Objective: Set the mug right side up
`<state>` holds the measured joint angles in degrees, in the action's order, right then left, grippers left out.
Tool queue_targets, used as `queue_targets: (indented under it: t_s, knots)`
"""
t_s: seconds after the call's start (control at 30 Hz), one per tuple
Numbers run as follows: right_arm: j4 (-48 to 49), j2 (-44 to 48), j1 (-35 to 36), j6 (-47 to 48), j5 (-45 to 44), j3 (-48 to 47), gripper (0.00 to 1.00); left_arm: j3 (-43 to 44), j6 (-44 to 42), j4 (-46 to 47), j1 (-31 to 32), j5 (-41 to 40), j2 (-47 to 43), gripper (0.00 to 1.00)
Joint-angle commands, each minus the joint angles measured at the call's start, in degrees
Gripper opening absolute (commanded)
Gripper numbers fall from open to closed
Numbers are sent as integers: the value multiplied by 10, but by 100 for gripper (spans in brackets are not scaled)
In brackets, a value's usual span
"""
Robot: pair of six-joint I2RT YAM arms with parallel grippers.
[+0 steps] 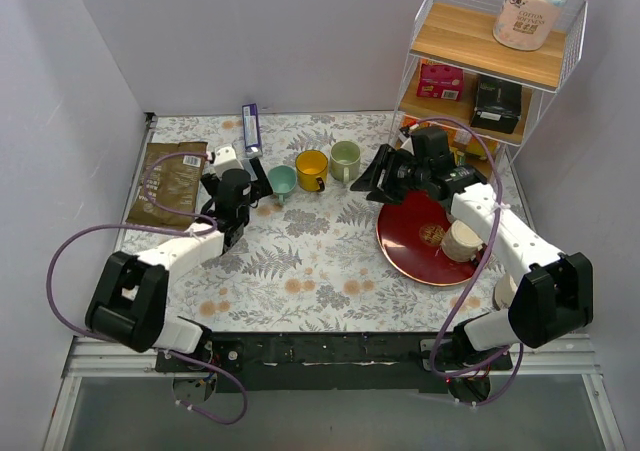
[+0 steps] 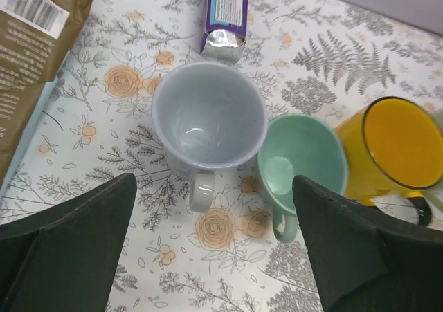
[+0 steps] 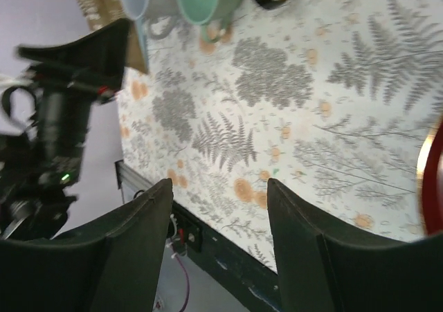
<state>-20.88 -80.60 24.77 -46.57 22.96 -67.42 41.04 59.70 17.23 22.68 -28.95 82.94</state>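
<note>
Floral tablecloth [image 2: 332, 63] under upright grey mug [image 2: 208, 115], left tool [image 2: 213, 180] wide above it

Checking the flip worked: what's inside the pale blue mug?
Nothing: the pale blue mug stands upright, empty, its glossy bottom in plain view. The tablecloth beneath it is flowered.

a robot lab set up like a kitchen: robot arms [image 1: 185, 251] at a flowery table [image 1: 330, 261], plain white walls [image 1: 250, 31], mugs [image 1: 311, 169] and a wire shelf [image 1: 470, 41].

the pale grey-blue ceramic mug [image 2: 208, 118] stands upright on the flowered cloth [image 2: 208, 270], empty, mouth up, its handle turned toward me.
</note>
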Motion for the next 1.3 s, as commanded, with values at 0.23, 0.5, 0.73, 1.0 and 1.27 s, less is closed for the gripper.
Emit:
queue_targets:
  t_s: [0.23,0.5,0.73,1.0,1.27]
  knots:
    - [-170,45,-177,171,-194,-28,68,92,69,-257,-1,24,-220,98]
    - [-323,18,-206,356,-376,-97,72,107,84,-292,-1,71,-261,98]
    - [-320,56,-242,338,-346,-12,74,100,92,-293,-1,86,-250,98]
    - [-254,110,-313,329,-312,109,76,91,76,-278,-2,97,-252,98]
    - [-198,124,-338,355,-279,163,77,82,73,-262,-1,108,-255,98]
